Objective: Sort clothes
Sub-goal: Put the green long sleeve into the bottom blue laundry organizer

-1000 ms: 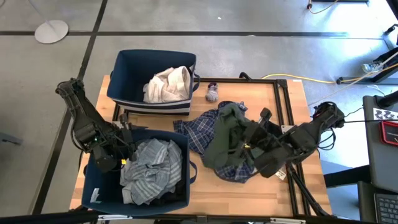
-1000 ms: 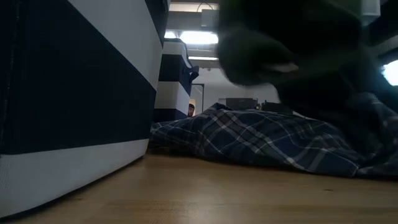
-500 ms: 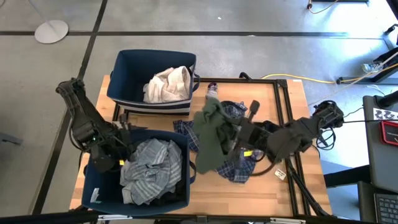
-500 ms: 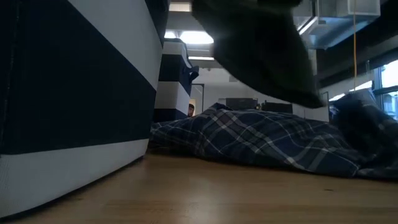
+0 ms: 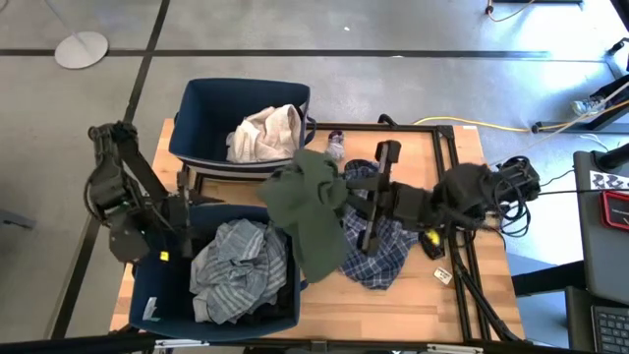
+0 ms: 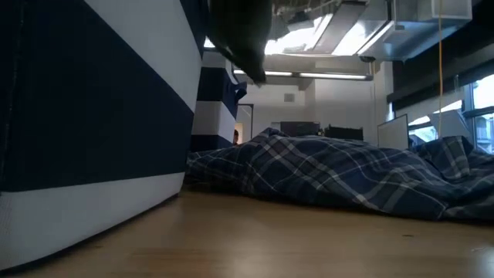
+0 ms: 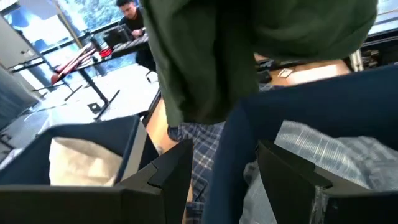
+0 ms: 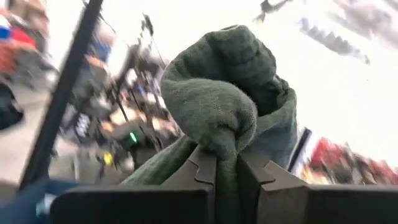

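Observation:
A dark green garment (image 5: 310, 211) hangs in the air over the gap between the two navy bins, with my right gripper (image 5: 344, 190) shut on it. A blue plaid garment (image 5: 378, 246) lies spread on the table under it. A small sock (image 5: 336, 146) lies by the far bin (image 5: 201, 98), which holds a white garment (image 5: 265, 133). The near bin (image 5: 147, 290) holds a grey-blue striped garment (image 5: 236, 265). My left gripper (image 7: 227, 180) sits at the near bin's far left wall. My left gripper is open and empty above the near bin's rim, coming from the table's left. My right gripper pinches a bunched fold of the green garment (image 8: 217, 118) between its two fingers (image 8: 202, 165). It comes from the table's right, pointing slightly upward. The garment is lifted clear and hangs slack below the fingers (image 6: 239, 31).
A black metal frame (image 5: 452, 167) runs along the table's right part. A small tag (image 5: 442, 277) lies near the right front. Bare wood shows along the front edge right of the near bin. A person (image 7: 127, 12) sits in the room beyond the table.
My right gripper has risen and swung toward the table's left, tipping from pointing down to slightly upward. The green garment has come off the plaid one, is lifted clear and now hangs between the bins. My left gripper has risen a little at the near bin's wall.

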### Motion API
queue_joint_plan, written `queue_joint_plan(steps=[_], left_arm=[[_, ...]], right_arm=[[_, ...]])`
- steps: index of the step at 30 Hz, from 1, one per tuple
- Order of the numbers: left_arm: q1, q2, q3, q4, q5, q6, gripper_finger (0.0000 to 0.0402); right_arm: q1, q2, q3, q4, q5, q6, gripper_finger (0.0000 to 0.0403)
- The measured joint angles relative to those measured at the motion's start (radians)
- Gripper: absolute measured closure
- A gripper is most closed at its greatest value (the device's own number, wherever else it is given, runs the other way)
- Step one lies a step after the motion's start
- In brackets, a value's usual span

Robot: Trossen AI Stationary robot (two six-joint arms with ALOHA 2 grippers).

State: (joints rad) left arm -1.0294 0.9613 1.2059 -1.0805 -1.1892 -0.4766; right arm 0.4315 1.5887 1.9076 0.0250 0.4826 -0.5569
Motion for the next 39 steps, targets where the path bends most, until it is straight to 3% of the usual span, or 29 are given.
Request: queue_joint_plan(steps=[8, 15, 26, 35, 39], left_arm=[[0.000, -0.050, 0.076, -0.001, -0.027, 0.111, 0.0231], [0.001, -0.121, 0.080, -0.020, -0.053, 0.114, 0.0231], [0.001, -0.151, 0.057, -0.084, -0.046, 0.065, 0.0231], [0.001, -0.147, 0.008, -0.087, -0.042, 0.011, 0.0231], [0.001, -0.147, -0.007, -0.086, -0.041, -0.032, 0.0231]], right_arm=[[-0.100, 0.033, 0.001, 0.247, -0.355, -0.026, 0.0379], [-0.158, 0.133, 0.022, 0.351, -0.569, 0.061, 0.0377], [-0.164, 0.357, 0.109, 0.249, -0.597, 0.195, 0.0375], [-0.166, 0.489, 0.109, 0.016, -0.500, 0.345, 0.0375], [-0.165, 0.524, 0.109, -0.008, -0.496, 0.386, 0.0369]])
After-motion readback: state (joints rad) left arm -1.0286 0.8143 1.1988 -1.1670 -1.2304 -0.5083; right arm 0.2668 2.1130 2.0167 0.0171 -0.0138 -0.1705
